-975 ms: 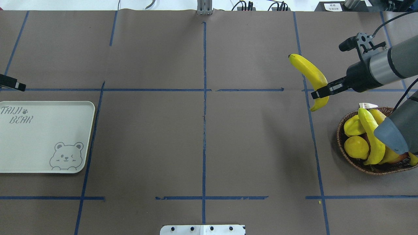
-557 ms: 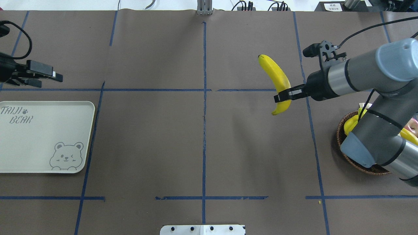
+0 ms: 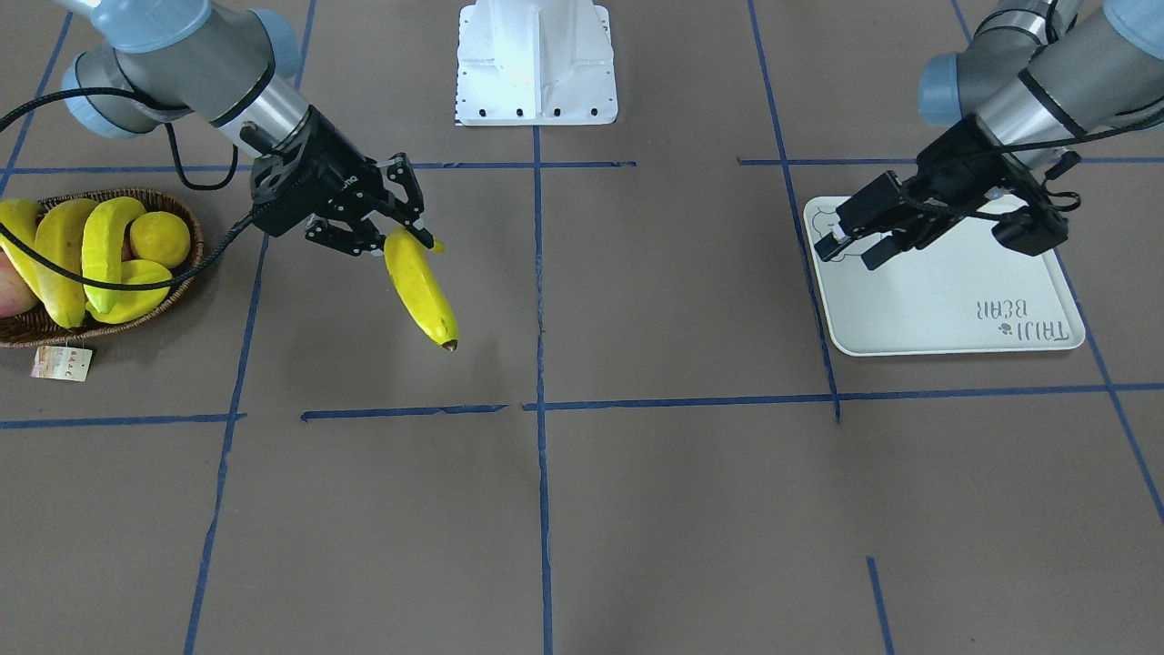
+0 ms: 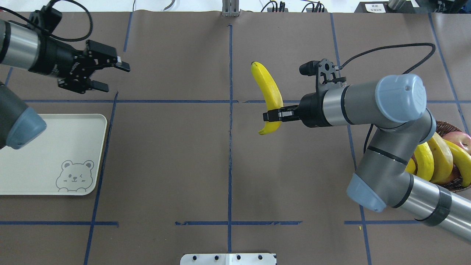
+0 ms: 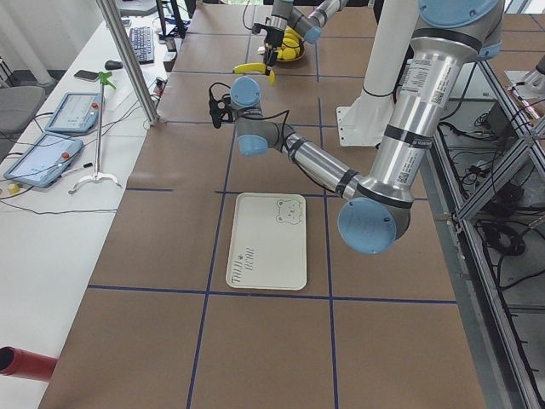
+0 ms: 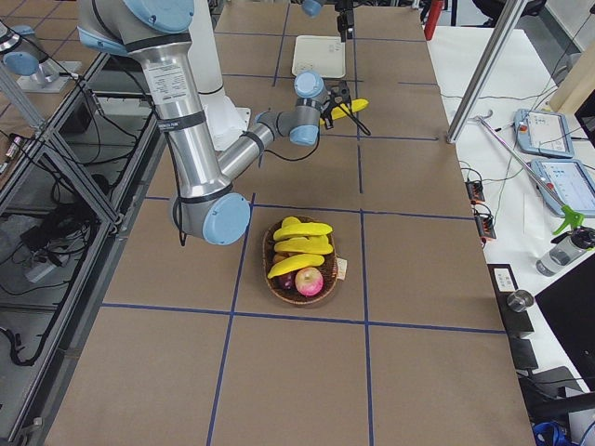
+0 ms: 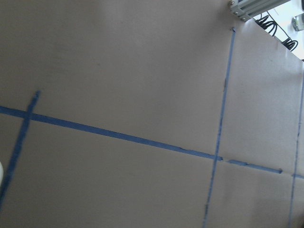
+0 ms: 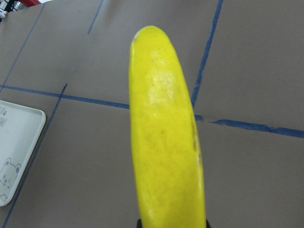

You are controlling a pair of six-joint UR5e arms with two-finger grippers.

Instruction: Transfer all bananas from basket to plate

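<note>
Item: banana (image 4: 270,86), held above the table (image 4: 165,165) near its centre, clamped in right gripper (image 4: 269,116).
Gripped near one end; plate (image 4: 44,154) well apart at left edge; left gripper (image 4: 112,76) spread, empty; other bananas (image 3: 100,246) in basket (image 3: 100,193).

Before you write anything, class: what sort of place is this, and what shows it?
Probably a robotics lab, not a kitchen: a brown table gridded with blue tape, control tablets on a side bench, and the right pincer holding a banana.
</note>
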